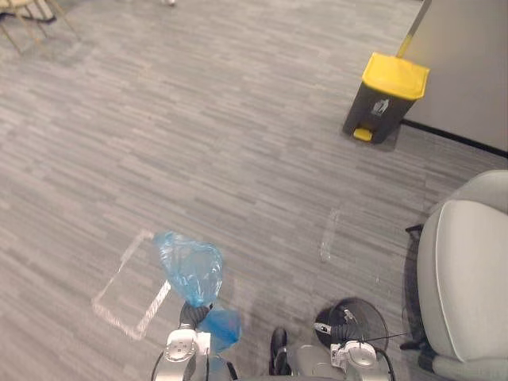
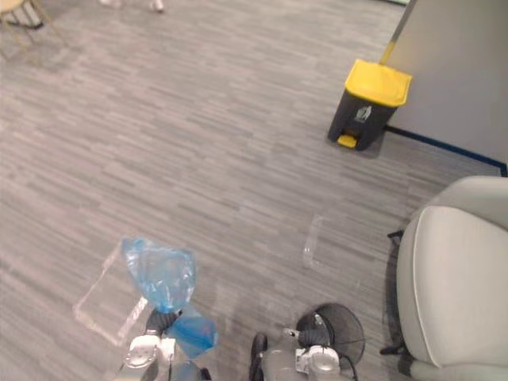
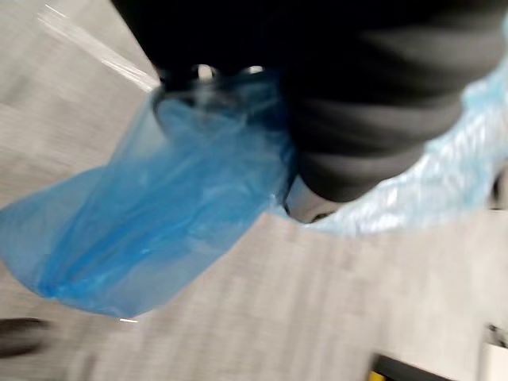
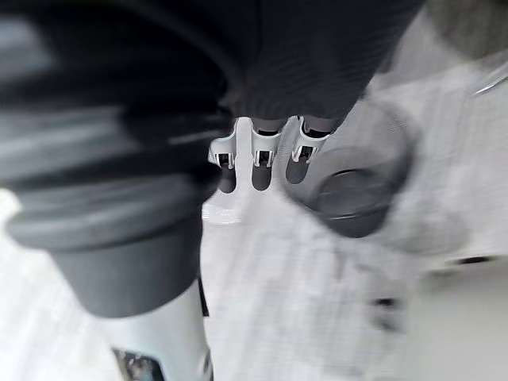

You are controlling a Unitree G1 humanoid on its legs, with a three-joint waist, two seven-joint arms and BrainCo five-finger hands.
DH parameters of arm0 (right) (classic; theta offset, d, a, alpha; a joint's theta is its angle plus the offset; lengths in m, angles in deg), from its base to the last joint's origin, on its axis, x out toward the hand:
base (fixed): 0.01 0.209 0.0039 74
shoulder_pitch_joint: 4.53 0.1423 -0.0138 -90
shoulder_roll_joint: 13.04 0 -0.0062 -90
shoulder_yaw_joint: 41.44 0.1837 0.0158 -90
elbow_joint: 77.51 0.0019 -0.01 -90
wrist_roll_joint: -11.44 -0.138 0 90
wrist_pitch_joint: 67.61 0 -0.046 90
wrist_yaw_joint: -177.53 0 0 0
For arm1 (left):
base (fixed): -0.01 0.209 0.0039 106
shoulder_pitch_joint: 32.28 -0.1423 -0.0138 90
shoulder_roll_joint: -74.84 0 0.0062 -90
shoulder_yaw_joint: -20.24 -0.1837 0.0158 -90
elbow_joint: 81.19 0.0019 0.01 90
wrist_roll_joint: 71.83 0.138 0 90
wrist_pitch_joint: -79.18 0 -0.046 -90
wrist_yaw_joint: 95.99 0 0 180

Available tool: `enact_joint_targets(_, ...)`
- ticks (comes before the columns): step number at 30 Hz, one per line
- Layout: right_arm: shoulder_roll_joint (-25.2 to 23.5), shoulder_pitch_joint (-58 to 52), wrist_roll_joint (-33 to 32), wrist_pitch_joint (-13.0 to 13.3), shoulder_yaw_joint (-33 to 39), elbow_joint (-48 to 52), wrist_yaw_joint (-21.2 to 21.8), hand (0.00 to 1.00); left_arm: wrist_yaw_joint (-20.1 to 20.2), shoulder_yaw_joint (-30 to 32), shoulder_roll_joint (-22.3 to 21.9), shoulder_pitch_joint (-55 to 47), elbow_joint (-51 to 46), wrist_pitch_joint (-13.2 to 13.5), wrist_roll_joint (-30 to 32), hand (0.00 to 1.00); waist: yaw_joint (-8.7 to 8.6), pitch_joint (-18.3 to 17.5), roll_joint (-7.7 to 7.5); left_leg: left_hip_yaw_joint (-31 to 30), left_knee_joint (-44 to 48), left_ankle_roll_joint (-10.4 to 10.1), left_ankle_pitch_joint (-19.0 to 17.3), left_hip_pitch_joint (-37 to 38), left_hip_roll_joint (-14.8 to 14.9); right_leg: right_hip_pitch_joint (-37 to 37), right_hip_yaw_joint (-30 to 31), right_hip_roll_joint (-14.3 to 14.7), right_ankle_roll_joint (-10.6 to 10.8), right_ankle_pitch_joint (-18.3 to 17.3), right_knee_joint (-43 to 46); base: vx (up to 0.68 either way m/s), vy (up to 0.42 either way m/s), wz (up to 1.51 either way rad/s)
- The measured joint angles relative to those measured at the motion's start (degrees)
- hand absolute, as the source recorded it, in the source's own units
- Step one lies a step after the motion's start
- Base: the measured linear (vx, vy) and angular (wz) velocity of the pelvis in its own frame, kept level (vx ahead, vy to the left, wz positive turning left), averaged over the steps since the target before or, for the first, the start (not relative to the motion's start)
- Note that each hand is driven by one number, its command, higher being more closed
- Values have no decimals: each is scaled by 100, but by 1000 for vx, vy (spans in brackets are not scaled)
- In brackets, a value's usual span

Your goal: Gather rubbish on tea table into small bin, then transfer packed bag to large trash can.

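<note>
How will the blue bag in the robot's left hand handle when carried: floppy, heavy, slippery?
Probably floppy: the blue bag is thin, crinkled film, bunched where the left hand grips it. Likely light for its size: it looks puffed and loose, not pulled taut by weight. The glossy film may slip, so the gathered neck seems the safest hold.

The blue bag's (image 1: pixel 190 266) gathered neck vanishes into the left hand's (image 1: pixel 193 315) grasp, under its dark cover, and what the bag holds cannot be made out. The pale armchair (image 1: pixel 464 278) is cut off by the right and lower edges. The mark on the large trash can (image 1: pixel 385 95) is too small to tell. The right hand (image 4: pixel 258 163) and a dark round thing (image 4: pixel 349 198) beyond it are blurred
</note>
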Motion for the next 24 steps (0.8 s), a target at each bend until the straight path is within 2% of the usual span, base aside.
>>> enact_joint_targets(1,-18,-2,1,-7,29,-10,-12,0,10,7,-17,35,6,-2,0,100,15,15,-18,-153,-600,-39,1,-231,-1,145,152,-108,151,-107,-68,372,250,-65)
enact_joint_targets(2,-33,-13,5,-13,123,-33,-28,0,27,20,-64,51,41,-2,1,100,22,29,-44,-374,-1516,-172,137,-323,-148,261,303,-255,315,-242,-41,380,289,-58)
enact_joint_targets(3,-31,-25,7,-15,140,-51,-35,0,31,21,-78,51,50,-2,1,100,23,30,-45,-485,-1872,-210,251,-318,-211,293,351,-298,388,-311,-21,390,374,-54)
enact_joint_targets(4,50,-74,12,-20,178,-79,-57,0,33,19,-150,26,110,0,0,100,21,2,69,-983,-3157,-469,850,-168,-362,313,512,-326,657,-532,78,291,331,-54)
enact_joint_targets(5,104,-48,15,-28,174,-179,-63,0,31,20,-166,34,197,-2,-2,100,41,3,73,-1073,-3270,-684,1450,-39,-411,325,663,-355,789,-638,123,353,405,-69)
enact_joint_targets(6,-2,23,20,-83,103,-414,-50,0,14,15,-48,62,343,-21,-1,100,45,-74,-103,-897,-3332,-633,1346,49,-619,331,826,-558,824,-650,82,367,319,-46)
enact_joint_targets(7,-109,2,23,-74,92,-424,-50,0,-10,21,54,107,358,-23,0,100,13,-144,-253,-877,-3308,-556,1168,64,-822,298,909,-619,820,-637,117,390,272,-29)
enact_joint_targets(8,-110,-1,24,-69,92,-480,-50,0,-19,21,70,115,373,-23,-1,100,33,-163,-282,-850,-3214,-500,1051,67,-884,298,893,-660,831,-643,130,399,204,-29)
enact_joint_targets(9,-79,26,31,-76,94,-559,-49,0,-37,22,89,152,377,-25,0,100,56,-204,-345,-733,-2996,-422,774,135,-971,279,1020,-776,863,-661,326,381,233,-62)
enact_joint_targets(10,-39,91,39,-69,94,-561,-49,0,-48,35,102,126,401,-32,0,100,71,-192,-291,-480,-2908,-385,532,320,-989,76,1309,-841,896,-680,856,454,291,-107)
enact_joint_targets(11,-38,168,40,-64,90,-559,-48,0,-60,49,135,39,398,-37,-1,100,86,-176,-257,-168,-2979,-271,447,636,-985,-327,1508,-898,1044,-637,1802,374,235,-91)
enact_joint_targets(12,-40,173,40,-63,89,-559,-48,0,-62,48,139,24,398,-39,-1,100,80,-176,-255,-132,-2997,-265,428,681,-992,-383,1518,-908,1084,-617,1918,370,168,-84)
enact_joint_targets(13,-38,186,43,-62,30,-563,-46,0,-67,30,183,-27,399,-56,0,100,39,-173,-245,25,-3137,-175,354,986,-1062,-799,1503,-1006,1675,-354,2860,387,115,-48)
enact_joint_targets(14,-43,232,62,-62,-15,-605,-33,0,-78,-22,246,-7,405,-70,-1,100,-8,-130,-180,94,-3364,-136,309,1329,-1086,-1272,1346,-1028,1749,-353,3808,396,101,-46)
enact_joint_targets(15,-41,241,85,-64,-24,-639,-27,0,-81,-35,263,13,406,-80,-2,100,-42,-111,-149,113,-3505,-137,310,1488,-1084,-1471,1171,-1029,1516,-473,4106,416,73,-38)
enact_joint_targets(16,19,263,90,-49,-45,-595,-13,0,-91,-73,323,39,407,-81,-3,100,-74,-58,-66,188,-3798,-142,313,1820,-1059,-1886,675,-1026,1106,-696,4413,510,6,-47)
enact_joint_targets(17,145,404,92,-55,-184,-680,-14,0,-91,-86,387,106,487,-90,-6,100,-97,16,42,232,-4029,-142,314,2138,-959,-2218,-8,-988,714,-901,4264,520,-23,-51)
enact_joint_targets(19,245,500,85,-50,-276,-717,-16,0,-91,-72,466,252,639,-94,-6,100,-132,50,94,321,-4119,-142,315,2377,-831,-2641,-744,-867,498,-929,3531,507,-115,-23)
enact_joint_targets(20,248,542,84,-14,-278,-695,-25,0,-91,-68,505,346,768,-95,-6,100,-220,60,77,303,-4195,-143,314,2551,-791,-2818,-987,-723,395,-572,2541,509,-154,8)
enact_joint_targets(21,244,559,96,-12,-303,-708,-32,0,-88,-74,547,372,841,-97,-6,100,-294,64,-5,289,-4260,-147,312,2726,-837,-2734,-1035,-612,379,-43,1572,450,-143,22)
enact_joint_targets(22,238,534,117,-18,-337,-732,-35,0,-89,-72,617,375,867,-97,-4,100,-327,64,-140,239,-4304,-244,303,2905,-974,-2624,-998,-593,185,722,954,580,-142,-1)
enact_joint_targets(23,338,664,196,-9,-324,-751,-44,0,-90,-78,469,452,1059,-108,0,100,-297,140,153,128,-4294,-464,295,3084,-727,-2549,-942,-363,-338,917,1245,552,-141,-13)
enact_joint_targets(24,389,710,238,-6,-300,-745,-49,0,-82,-78,455,483,1061,-98,1,100,-307,143,156,26,-4234,-547,425,3040,-742,-2638,-902,-378,-319,685,1444,617,-187,-23)
